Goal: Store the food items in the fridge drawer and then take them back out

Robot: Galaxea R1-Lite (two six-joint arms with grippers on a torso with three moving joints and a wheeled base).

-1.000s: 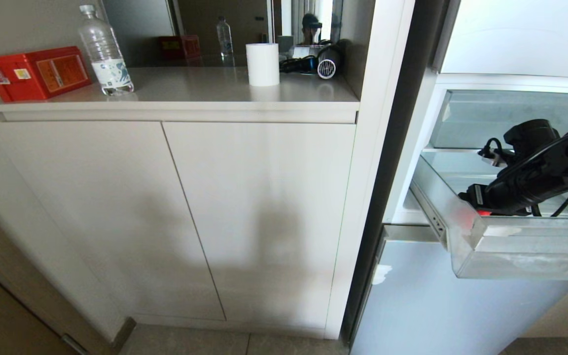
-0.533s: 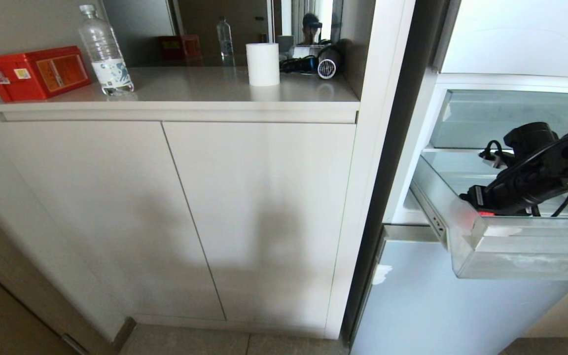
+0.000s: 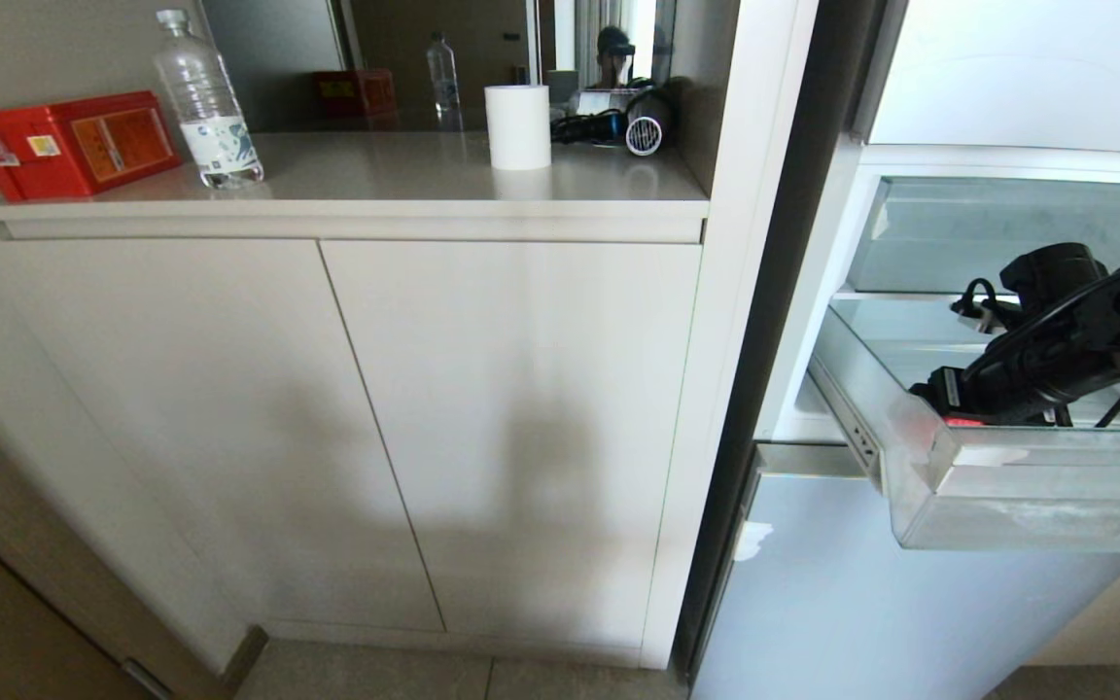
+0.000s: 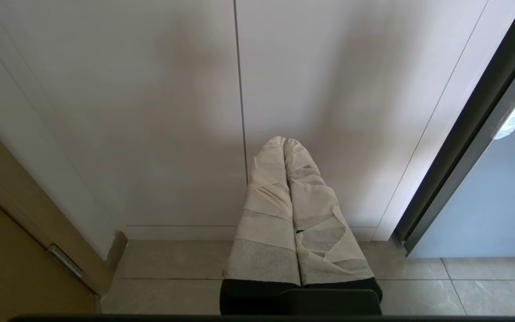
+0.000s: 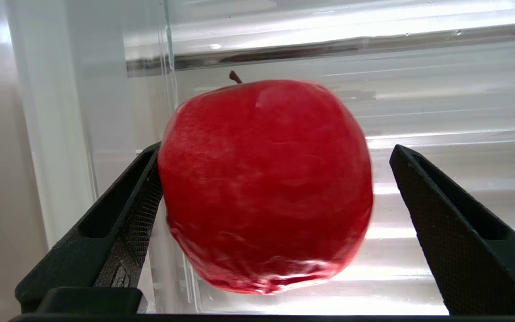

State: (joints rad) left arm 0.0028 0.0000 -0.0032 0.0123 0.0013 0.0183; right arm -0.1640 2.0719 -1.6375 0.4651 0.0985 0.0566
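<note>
The fridge drawer point(image 3: 1007, 496) of clear plastic stands pulled out at the right, with white tape scraps on its front lip. My right gripper point(image 3: 944, 406) reaches down into it near its front left corner. In the right wrist view a bright red apple point(image 5: 266, 188) sits on the ribbed drawer floor point(image 5: 441, 250) between the black fingers point(image 5: 445, 232) of the right gripper point(image 5: 277, 149). The jaws stand open; one finger lies close against the apple, the other is clearly apart. Only a red sliver of the apple point(image 3: 956, 421) shows in the head view. My left gripper point(image 4: 284, 141) hangs parked, shut and empty, before the cabinet doors.
A glass shelf point(image 3: 910, 292) lies just above the drawer, and the lower fridge door point(image 3: 861, 603) is below it. Left of the fridge, a counter point(image 3: 375, 185) holds a red box point(image 3: 69, 144), a water bottle point(image 3: 202, 102), a white roll point(image 3: 518, 126) and a hair dryer point(image 3: 633, 124).
In the head view the right arm has edged very slightly to the right inside the drawer. Its jaws stay open round the apple. The left arm has not moved.
</note>
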